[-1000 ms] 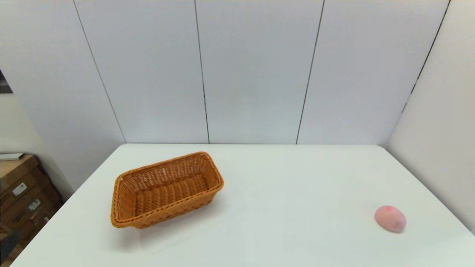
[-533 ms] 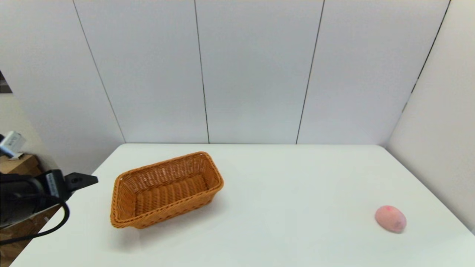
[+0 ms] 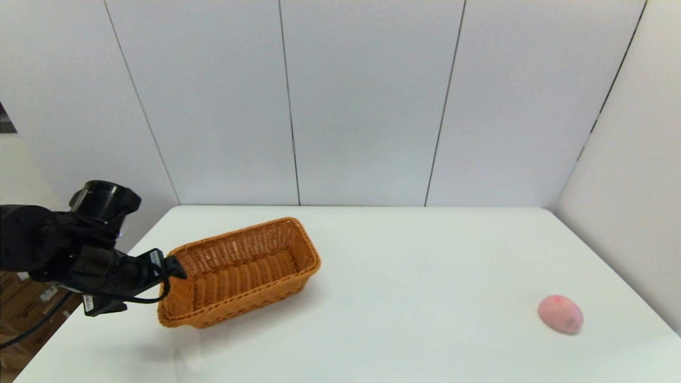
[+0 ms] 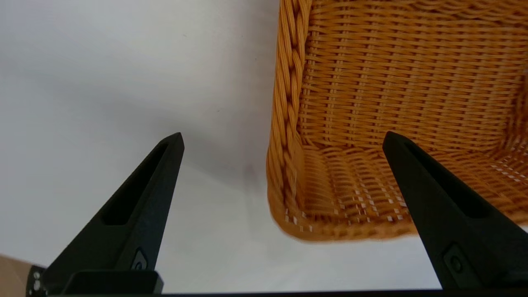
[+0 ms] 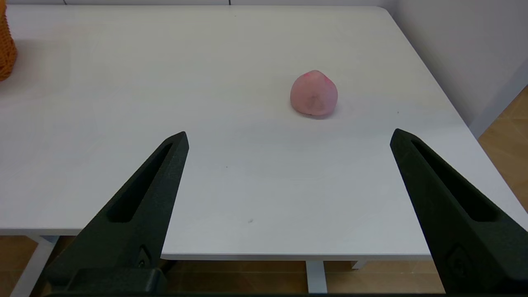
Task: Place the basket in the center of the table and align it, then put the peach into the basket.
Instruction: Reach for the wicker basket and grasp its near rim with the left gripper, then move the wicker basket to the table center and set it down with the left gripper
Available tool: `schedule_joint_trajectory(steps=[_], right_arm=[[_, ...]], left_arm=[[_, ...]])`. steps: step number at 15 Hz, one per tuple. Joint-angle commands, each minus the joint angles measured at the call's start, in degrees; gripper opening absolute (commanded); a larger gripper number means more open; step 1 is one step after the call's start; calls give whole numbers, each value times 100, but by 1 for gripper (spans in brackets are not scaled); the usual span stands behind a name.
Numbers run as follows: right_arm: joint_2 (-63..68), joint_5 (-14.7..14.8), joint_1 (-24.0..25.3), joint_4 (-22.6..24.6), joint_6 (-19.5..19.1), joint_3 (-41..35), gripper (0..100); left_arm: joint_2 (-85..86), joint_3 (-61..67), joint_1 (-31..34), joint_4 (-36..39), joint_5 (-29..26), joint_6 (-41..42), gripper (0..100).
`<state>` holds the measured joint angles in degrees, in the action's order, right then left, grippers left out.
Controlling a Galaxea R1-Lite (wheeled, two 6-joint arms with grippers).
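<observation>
The orange-brown wicker basket (image 3: 239, 271) lies skewed on the left half of the white table (image 3: 404, 276). My left gripper (image 3: 173, 270) hovers open at the basket's left short end. In the left wrist view that gripper (image 4: 282, 138) straddles the braided rim (image 4: 288, 103): one finger hangs over the basket's inside, the other over bare table outside. The pale pink peach (image 3: 560, 314) rests alone near the table's right front. My right gripper (image 5: 288, 134) stands open, held back at the near table edge, with the peach (image 5: 314, 93) some way ahead of it; it is outside the head view.
Grey wall panels close off the table at the back and on the right. Cardboard boxes (image 3: 26, 298) stand on the floor beyond the table's left edge. A sliver of the basket (image 5: 6, 45) shows in the right wrist view.
My left arm has swung in from the left and reached the basket's left end. Basket and peach lie where they were.
</observation>
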<state>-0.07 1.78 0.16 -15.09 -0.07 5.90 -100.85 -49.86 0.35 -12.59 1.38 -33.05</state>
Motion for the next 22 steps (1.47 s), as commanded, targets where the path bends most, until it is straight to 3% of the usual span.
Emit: schedule_joint_trajectory(steps=[1, 5, 6, 16, 22], right_arm=[[-1, 7, 2, -11, 7, -10, 100], [-1, 7, 2, -11, 7, -1, 100], [-1, 7, 2, -11, 7, -1, 100], [-1, 7, 2, -11, 7, -1, 100], [-1, 7, 2, -11, -1, -1, 100]], left_arm=[[-1007, -375, 114, -15, -226, -17, 100], [-1578, -657, 158, 2, -226, -26, 100], [-1648, -718, 193, 2, -234, -17, 0], [-1367, -727, 378, -15, -735, -9, 0], [-1138, -762, 571, -33, -2168, -44, 0]])
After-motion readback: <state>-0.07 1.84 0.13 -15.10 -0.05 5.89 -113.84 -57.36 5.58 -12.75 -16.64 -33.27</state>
